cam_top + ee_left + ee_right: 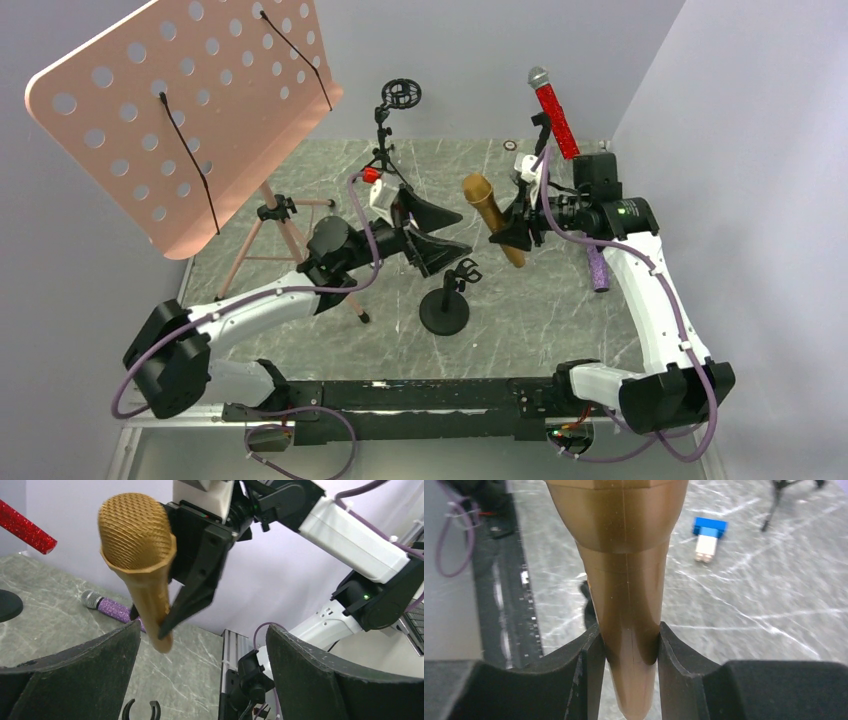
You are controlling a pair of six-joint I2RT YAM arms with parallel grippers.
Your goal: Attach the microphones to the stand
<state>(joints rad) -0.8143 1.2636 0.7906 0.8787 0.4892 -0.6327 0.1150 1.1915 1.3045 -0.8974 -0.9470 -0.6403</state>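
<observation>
The gold mic hangs in the air over the middle of the table, tilted, with its mesh head up and its tail down. The right gripper is clamped on its lower shaft; in the right wrist view both fingers press against the shaft's sides. The left gripper faces the mic from the left, spread wide and holding nothing, apart from it; in its own view its two fingers frame the mic from below. Just in front of the mic stands a short stand with a round base and an empty clip. The red mic sits tilted on a black stand at the back right. The purple mic lies flat on the table beside the right arm, partly hidden by it. A pink music stand rises at the back left.
</observation>
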